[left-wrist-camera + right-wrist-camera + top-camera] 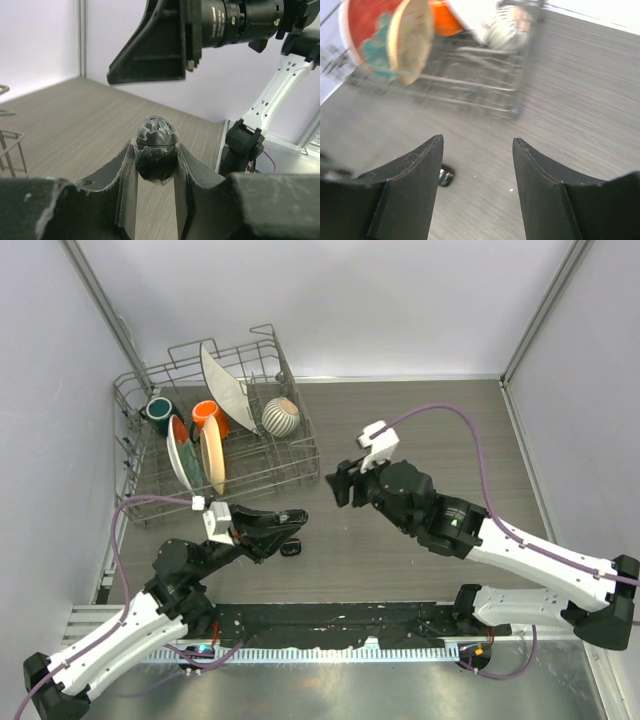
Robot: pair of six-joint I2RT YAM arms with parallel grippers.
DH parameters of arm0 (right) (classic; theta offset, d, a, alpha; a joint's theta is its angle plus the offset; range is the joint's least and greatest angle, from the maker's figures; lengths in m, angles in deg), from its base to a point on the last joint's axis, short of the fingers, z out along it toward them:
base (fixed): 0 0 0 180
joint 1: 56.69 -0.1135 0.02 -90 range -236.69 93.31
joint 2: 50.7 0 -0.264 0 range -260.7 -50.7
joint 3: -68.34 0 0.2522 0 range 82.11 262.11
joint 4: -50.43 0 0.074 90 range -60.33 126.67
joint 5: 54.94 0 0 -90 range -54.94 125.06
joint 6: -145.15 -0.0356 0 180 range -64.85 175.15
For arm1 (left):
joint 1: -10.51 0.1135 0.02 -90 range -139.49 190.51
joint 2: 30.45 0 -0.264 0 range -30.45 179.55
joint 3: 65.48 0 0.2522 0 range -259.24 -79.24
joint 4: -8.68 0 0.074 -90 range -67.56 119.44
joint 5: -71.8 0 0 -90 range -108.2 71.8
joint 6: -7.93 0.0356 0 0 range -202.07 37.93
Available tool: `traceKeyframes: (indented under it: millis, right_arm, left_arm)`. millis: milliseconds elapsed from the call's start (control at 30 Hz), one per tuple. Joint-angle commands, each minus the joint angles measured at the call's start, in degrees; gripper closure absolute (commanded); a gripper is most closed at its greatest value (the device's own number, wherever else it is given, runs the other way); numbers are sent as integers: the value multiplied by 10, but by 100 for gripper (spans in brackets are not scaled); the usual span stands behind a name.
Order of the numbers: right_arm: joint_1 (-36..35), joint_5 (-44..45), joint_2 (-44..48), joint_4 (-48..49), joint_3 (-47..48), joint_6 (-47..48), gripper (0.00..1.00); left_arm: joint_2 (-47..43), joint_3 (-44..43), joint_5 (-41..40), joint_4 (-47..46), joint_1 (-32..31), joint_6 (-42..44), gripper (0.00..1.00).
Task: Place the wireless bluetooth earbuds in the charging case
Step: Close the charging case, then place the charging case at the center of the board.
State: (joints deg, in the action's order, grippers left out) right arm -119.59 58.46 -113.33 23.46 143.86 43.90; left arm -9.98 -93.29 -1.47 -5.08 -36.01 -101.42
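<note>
Wood-grain table [420, 440] w/ a wire dish rack [262, 480] at back L, full of plates and cups, not part of the job. L gripper [288, 523] sits high near table centre, jaws pinched nearly together on the charging case [156, 157], a glossy black pebble held by its flanks, dome end up. A seam shows round the dome; lid looks closed, can't tell for sure. R gripper [477, 150] hangs about level with and just beyond it, jaws well apart, nothing btwn them. One small shiny black bit, case-like, too big for an earbud [446, 177], lies on the table well below both grippers. Handling, as a guess: earbud v. light, hard, slick, rounded, so likely to squirt out of a pinch or skid on the wood. Best taken across the stem or the bud's widest part, w/ light squeeze. Case is rigid, also slippery; flank grip looks sound.
</note>
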Motion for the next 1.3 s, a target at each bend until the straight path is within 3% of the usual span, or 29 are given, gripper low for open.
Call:
traceKeyframes:
  millis: [0, 100, 233, 633, 900, 1267]
  right_arm:
    - [102, 100, 54, 21, -45, -153, 36]
    - [185, 25, 75, -1, -79, -223, 36]
    - [235, -35, 96, -3, -108, -251, 36]
    - [259, -36, 125, -19, -132, -261, 36]
    - [264, -41, 130, -22, -132, -262, 36]
    - [267, -43, 127, -23, -136, -260, 35]
  left_arm:
    - [53, -41, 5, 54, -1, -15, 100]
    - [89, -62, 18, 70, 0, -35, 100]
    - [165, -91, 41, 88, -1, -77, 100]
    - [400, -128, 46, 52, -16, -212, 100]
    - [541, -132, -66, -35, -80, -267, 100]
    - [585, -129, -219, 21, -88, -319, 100]
